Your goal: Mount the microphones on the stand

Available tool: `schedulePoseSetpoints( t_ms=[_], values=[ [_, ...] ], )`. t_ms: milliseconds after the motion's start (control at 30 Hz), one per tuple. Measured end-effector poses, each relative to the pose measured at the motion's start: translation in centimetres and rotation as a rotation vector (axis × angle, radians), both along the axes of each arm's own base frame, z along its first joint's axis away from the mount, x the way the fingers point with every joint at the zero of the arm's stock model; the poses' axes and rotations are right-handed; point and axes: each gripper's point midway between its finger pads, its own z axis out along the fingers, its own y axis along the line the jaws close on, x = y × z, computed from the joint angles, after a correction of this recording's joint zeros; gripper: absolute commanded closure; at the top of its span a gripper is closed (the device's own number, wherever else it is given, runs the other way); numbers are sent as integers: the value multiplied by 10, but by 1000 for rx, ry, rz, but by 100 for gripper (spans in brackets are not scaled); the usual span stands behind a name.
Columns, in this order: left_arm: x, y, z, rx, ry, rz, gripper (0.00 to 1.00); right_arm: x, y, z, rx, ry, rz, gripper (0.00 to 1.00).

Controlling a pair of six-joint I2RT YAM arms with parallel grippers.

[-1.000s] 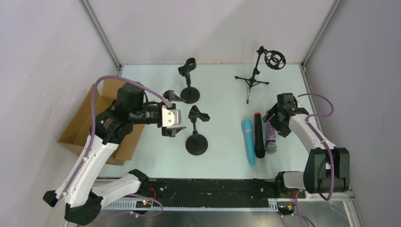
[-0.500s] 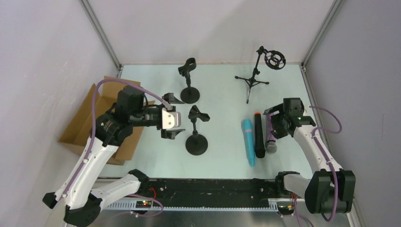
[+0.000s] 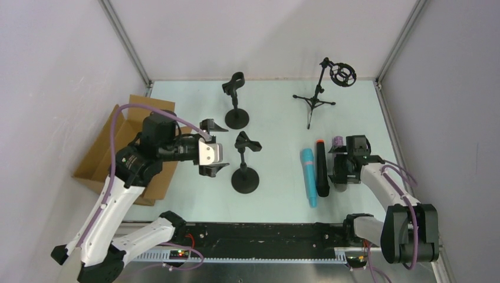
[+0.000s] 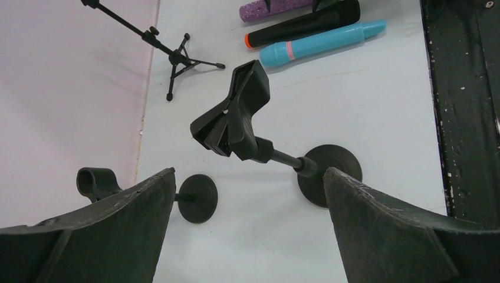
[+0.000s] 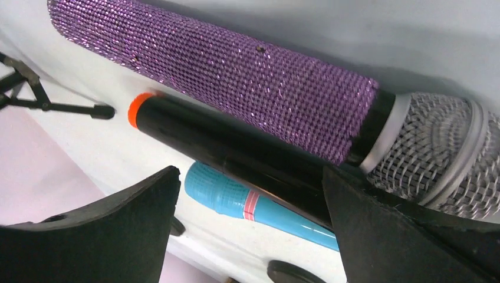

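Three microphones lie side by side on the table at the right. The light blue one [image 3: 309, 177] is leftmost, then the black one with the orange-red end [image 3: 322, 168], then the purple glitter one [image 3: 337, 141]. My right gripper [image 3: 342, 171] is open, low over the purple microphone's middle and hiding most of it. The right wrist view shows the purple body and mesh head [image 5: 236, 76], the black mic [image 5: 236, 150] and the blue mic [image 5: 247, 200] beyond my open right gripper [image 5: 250, 194]. My left gripper [image 3: 213, 147] is open and empty, left of the near clip stand [image 3: 244, 171], whose clip [image 4: 236, 112] shows in the left wrist view.
A second clip stand [image 3: 236, 106] stands farther back. A tripod stand with a ring mount [image 3: 321, 94] is at the back right. A cardboard box [image 3: 112, 147] sits off the table's left edge under my left arm. Grey walls close in the sides and back.
My right gripper has moved toward the near edge and down over the purple microphone. My left gripper has drifted slightly left and nearer, still open.
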Motion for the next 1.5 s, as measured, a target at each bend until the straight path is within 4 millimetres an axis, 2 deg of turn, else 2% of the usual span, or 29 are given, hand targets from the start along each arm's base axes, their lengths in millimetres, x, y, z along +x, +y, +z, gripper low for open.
schedulePoseSetpoints(
  t_ms=[167,400,767,867,933,967,1000,1067,1100,1133,1200,1233,1267,1300,1367,1400,1433,1500],
  values=[
    [-3,2,-4,2,3,0,0,-4,-14,0,-31,8,-104,1],
    [-6,3,-3,-2,-4,-1,0,-9,-53,-1,-68,26,-245,0],
    [-9,5,0,-9,-18,-1,0,-24,-95,-11,-67,93,-404,4],
    [-11,7,-4,-5,-20,-3,0,-26,-101,-15,-71,111,-394,3],
    [-12,7,-9,2,-19,-6,0,-19,-87,-12,-89,106,-286,3],
    [-11,7,-11,6,-18,-7,0,-13,-73,-7,-102,94,-198,4],
    [-11,7,-13,10,-20,-9,0,0,-48,4,-117,59,-63,4],
    [-10,7,-15,14,-14,-9,0,26,-4,39,-136,-47,166,4],
    [-9,6,-15,16,-11,-9,0,39,10,63,-162,-115,257,4],
    [-8,6,-16,17,-9,-8,0,51,13,86,-192,-181,297,4],
    [-7,6,-17,21,-4,-6,0,72,-4,132,-284,-287,311,4],
    [-7,6,-17,21,-2,-5,0,80,-25,152,-345,-322,287,3],
    [-7,6,-17,21,-3,-4,0,85,-100,179,-516,-315,169,2],
    [-7,6,-17,21,-3,-4,0,85,-103,179,-521,-313,164,1],
    [-7,6,-17,21,-1,-3,0,78,-142,158,-581,-197,129,1],
    [-6,6,-17,21,0,-2,0,76,-152,146,-593,-146,133,1],
    [-7,6,-18,20,4,-1,0,74,-163,125,-604,-64,152,1],
    [-6,6,-18,20,8,1,0,69,-169,84,-587,74,215,0]
  ],
)
